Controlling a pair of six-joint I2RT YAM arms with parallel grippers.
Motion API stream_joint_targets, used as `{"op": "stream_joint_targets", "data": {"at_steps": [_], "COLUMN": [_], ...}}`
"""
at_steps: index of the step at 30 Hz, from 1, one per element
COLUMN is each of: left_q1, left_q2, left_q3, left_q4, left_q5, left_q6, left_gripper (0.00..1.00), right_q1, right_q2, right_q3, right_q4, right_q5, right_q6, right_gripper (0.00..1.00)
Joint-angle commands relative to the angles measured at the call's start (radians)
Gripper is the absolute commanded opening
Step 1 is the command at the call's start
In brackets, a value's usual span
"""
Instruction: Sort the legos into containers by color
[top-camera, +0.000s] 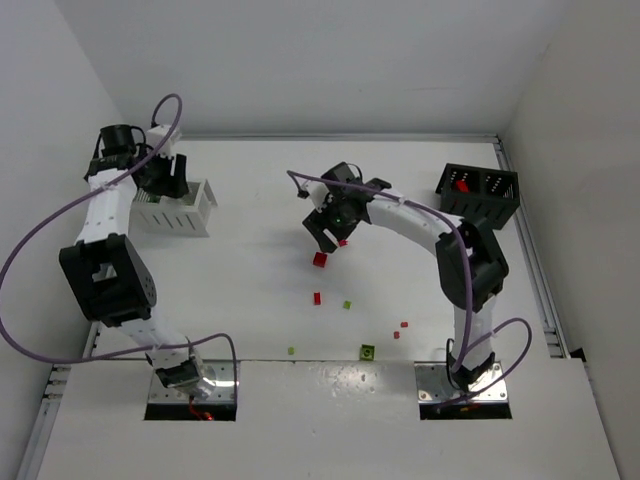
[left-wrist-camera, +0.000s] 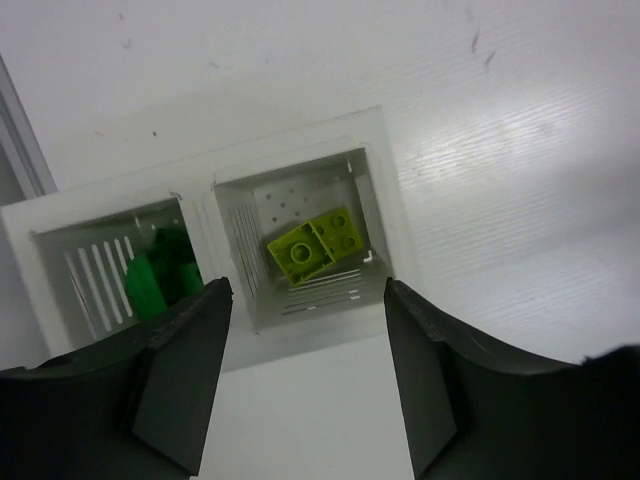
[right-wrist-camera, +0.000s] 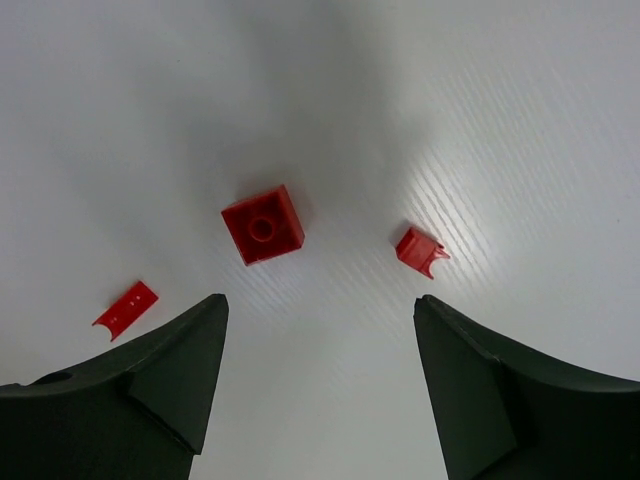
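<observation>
The table (top-camera: 250, 300) under legos (top-camera: 320, 259) looks smooth.

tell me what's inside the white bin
One compartment of the white bin holds two yellow-green bricks; the other holds green pieces, partly hidden by the left gripper.

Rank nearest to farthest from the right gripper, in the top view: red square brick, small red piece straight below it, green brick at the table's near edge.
1. The red square brick, close by the right gripper.
2. The small red piece, mid-table.
3. The green brick, at the near edge.
</observation>
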Motion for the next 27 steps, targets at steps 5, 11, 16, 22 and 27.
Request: {"op": "stream_joint_targets", "data": {"at_steps": [5, 11, 16, 22, 27], "left_q1": [0.012, -0.01, -0.028, -0.091, -0.148], "left_q2": [-0.213, -0.324, -0.419, -0.566, -0.66], "left_q3": [0.119, 0.139, 0.066, -0.086, -0.204], "left_q4": [0.018, 0.009, -0.026, -0.026, -0.046], "left_q5": [0.221, 0.243, 0.243, 0.208, 0.247], "left_q6": [-0.102, -0.115, -0.05, 0.042, 0.112], "left_gripper": [0.68, 0.71, 0.72, 0.72, 0.74], "right_q1": [0.085, 0.119, 0.129, 0.119, 0.1], "right_q2": [0.067, 0.133, 0.188, 0.198, 0.152], "right_q3": [0.041, 0.032, 0.044, 0.026, 0.015], "right_q4": [0.038, 0.069, 0.08, 0.104, 0.104], "right_q5": [0.032, 0.098, 0.122, 0.124, 0.136], "right_q6": [-0.033, -0.064, -0.075, -0.075, -0.065], "right_gripper": [0.75, 0.75, 0.72, 0.56, 0.27]}}
